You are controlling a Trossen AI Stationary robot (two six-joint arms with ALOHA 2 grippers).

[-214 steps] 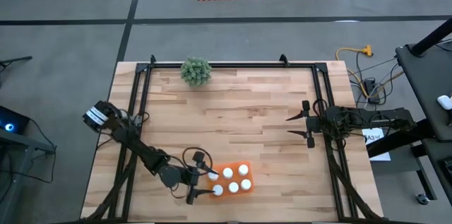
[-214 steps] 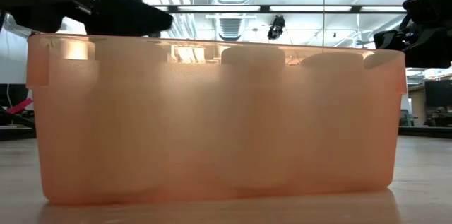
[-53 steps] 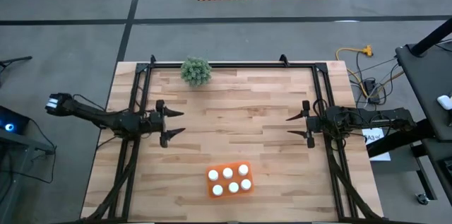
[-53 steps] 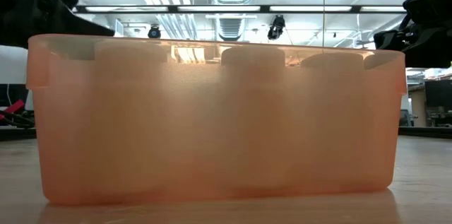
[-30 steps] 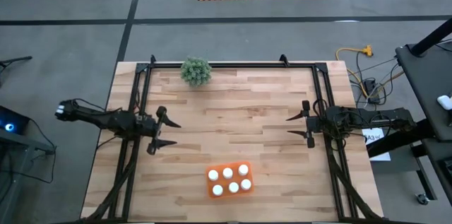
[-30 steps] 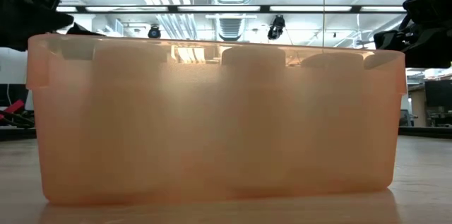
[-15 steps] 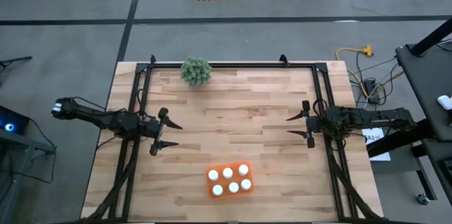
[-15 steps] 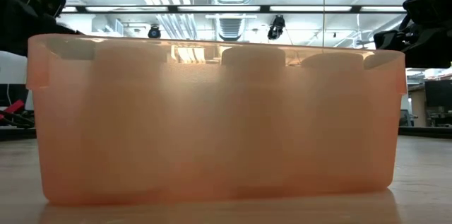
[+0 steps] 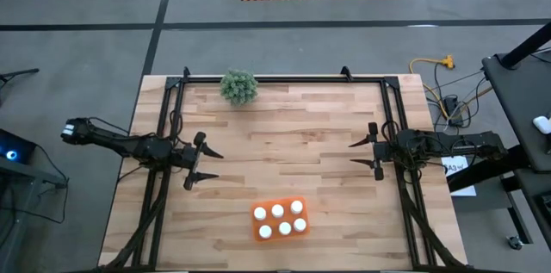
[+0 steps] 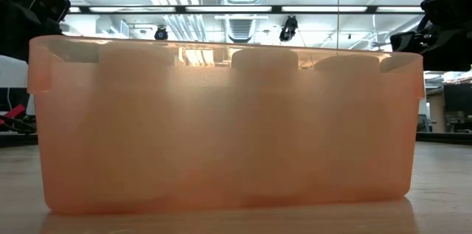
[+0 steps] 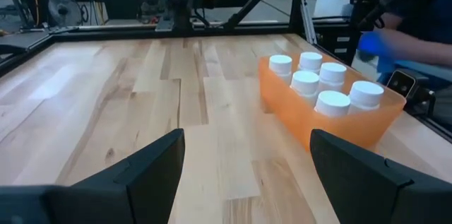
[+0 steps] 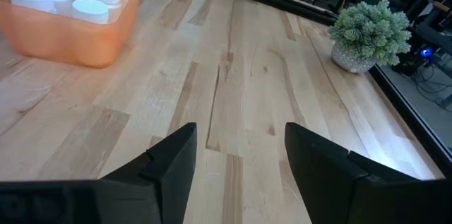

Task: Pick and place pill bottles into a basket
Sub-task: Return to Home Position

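All six pill bottles (image 9: 280,219) are sitting upright in the basket (image 10: 221,131), and with the left gripper (image 9: 207,166) and right gripper (image 9: 353,153) both hanging spread and empty, well apart from it, only a low homing sweep is risking a knock.

Left gripper (image 9: 217,165) over the table's (image 9: 293,118) left side, right gripper (image 9: 350,154) over the right side. Tips face each other, well apart. Basket (image 12: 70,40) on the table between them, offset toward the near edge, nearer the left gripper than the right. Six pill bottles (image 9: 278,210) upright inside it, two rows of three. Plant (image 9: 238,86) by the far edge, on the left gripper's side, well apart from the basket.
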